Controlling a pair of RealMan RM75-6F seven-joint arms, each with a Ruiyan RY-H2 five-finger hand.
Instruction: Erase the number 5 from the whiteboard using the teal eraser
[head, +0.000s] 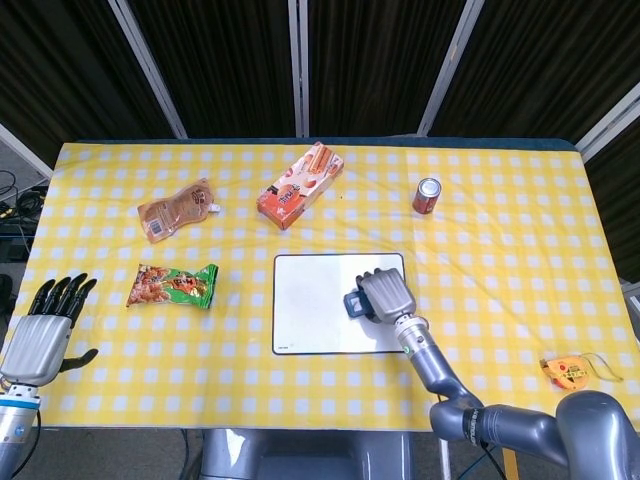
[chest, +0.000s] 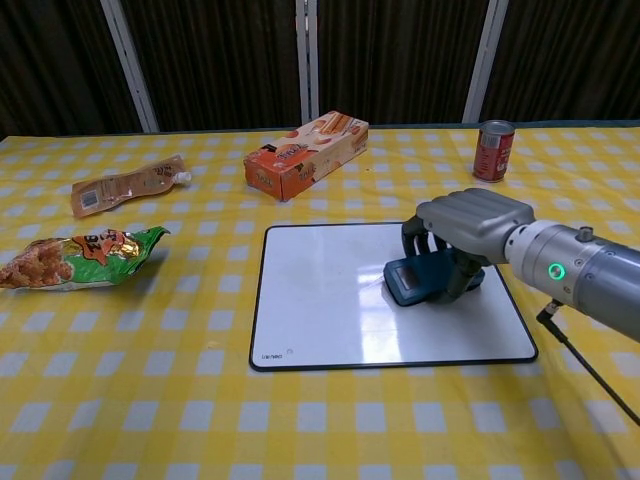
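Right robot hand (chest: 470, 228) holds one teal eraser (chest: 425, 281) on one whiteboard (chest: 320, 300).

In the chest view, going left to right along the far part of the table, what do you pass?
Brown pouch → orange box → red can.

The table (head: 520, 250) is covered by a yellow and white checked cloth (chest: 150, 400). Behind it, dark ribbed panels (head: 230, 60) are divided by pale slanted posts (head: 455, 50).
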